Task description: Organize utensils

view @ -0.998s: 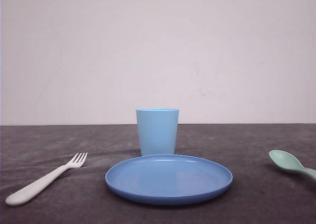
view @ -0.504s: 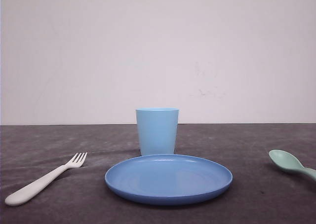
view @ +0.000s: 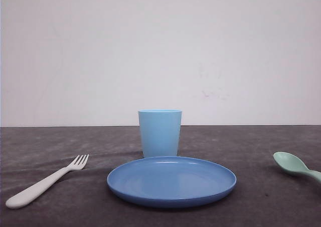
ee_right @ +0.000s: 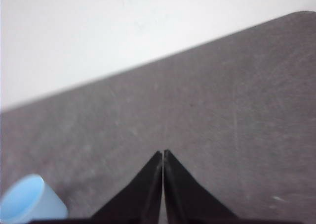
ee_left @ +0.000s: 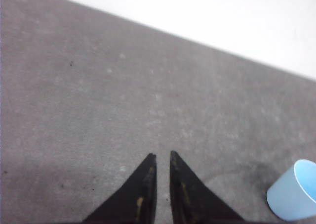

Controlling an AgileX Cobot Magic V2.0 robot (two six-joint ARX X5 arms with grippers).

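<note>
White fork (view: 45, 182) lies near the left edge of the grey worktop (view: 261, 197), tines toward the back; mint spoon (view: 296, 166) at the right edge. Blue plate (view: 171, 181) between them, cup (view: 160, 133) just behind it. Left gripper (ee_left: 162, 157) nearly closed, empty; right gripper (ee_right: 163, 153) closed, empty, both over bare worktop

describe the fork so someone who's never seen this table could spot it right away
Start at the round blue plate in the middle of the dark grey table, with the light blue cup behind it. Left of the plate lies the fork, tines toward the cup. It is the one white piece; the spoon is mint green.
</note>
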